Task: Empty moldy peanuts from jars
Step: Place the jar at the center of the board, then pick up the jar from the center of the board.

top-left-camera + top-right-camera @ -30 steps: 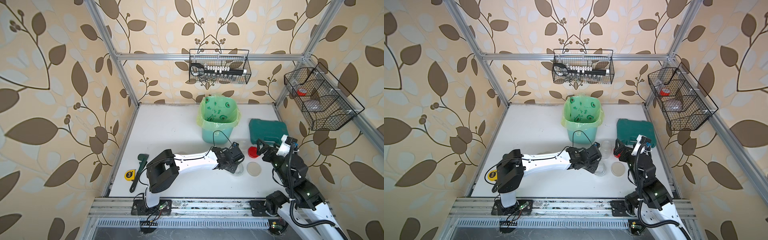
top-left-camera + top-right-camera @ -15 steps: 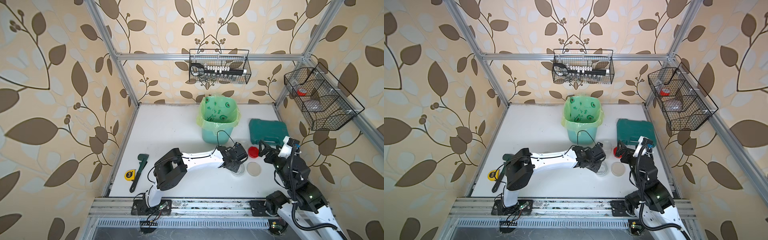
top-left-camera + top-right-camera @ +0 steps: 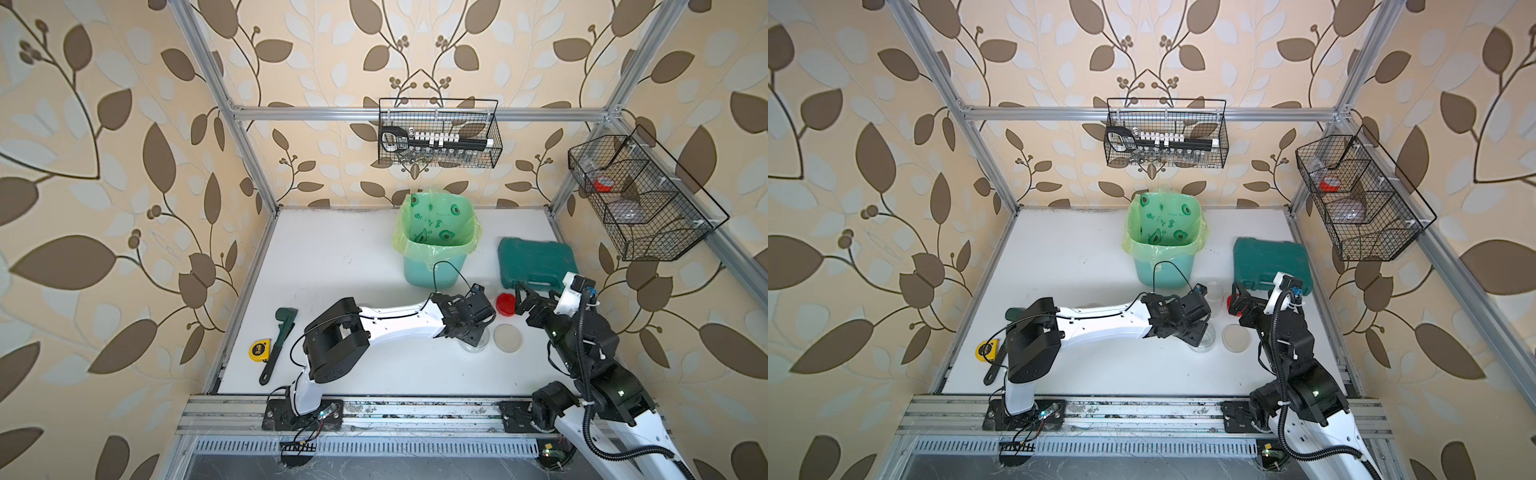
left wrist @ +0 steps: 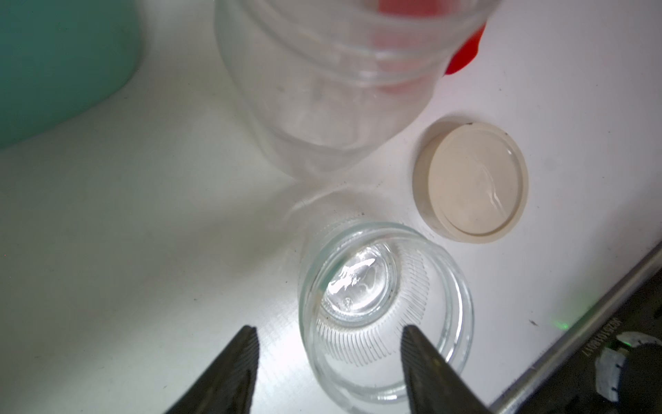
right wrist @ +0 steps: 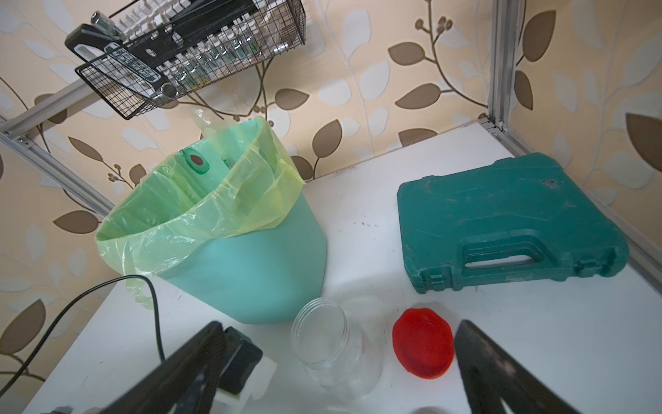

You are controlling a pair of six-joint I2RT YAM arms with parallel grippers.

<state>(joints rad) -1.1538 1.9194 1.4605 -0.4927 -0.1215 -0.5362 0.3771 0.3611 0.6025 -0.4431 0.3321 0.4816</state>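
Your left pincer (image 4: 329, 329) has just let go: its jaws were clenched a moment ago and now stand apart and hold nothing. The squat jar (image 4: 385, 308) sits upright on the table right under them, one fingertip outside its wall and the other over its rim. The jar is lidless and its glass bottom shows bare, with no moldy peanuts left in it.

That reads as a set-down after emptying, so this jar looks done.

Just past the fingertips lies its beige lid (image 4: 471, 182), flat on the table and apart from the jar. Farther out stands the taller jar (image 4: 336, 71), also open and clear to the bottom, with the red lid (image 5: 422, 347) lying beside it.

Your right pincer (image 5: 340, 324) hovers spread wide and empty, facing that taller jar and red lid.

Beyond both is the mint-green bin (image 5: 258, 265). You would expect the kernels in there, but its bag hides them in every view, so I cannot tell. I cannot make out a third jar on the table.
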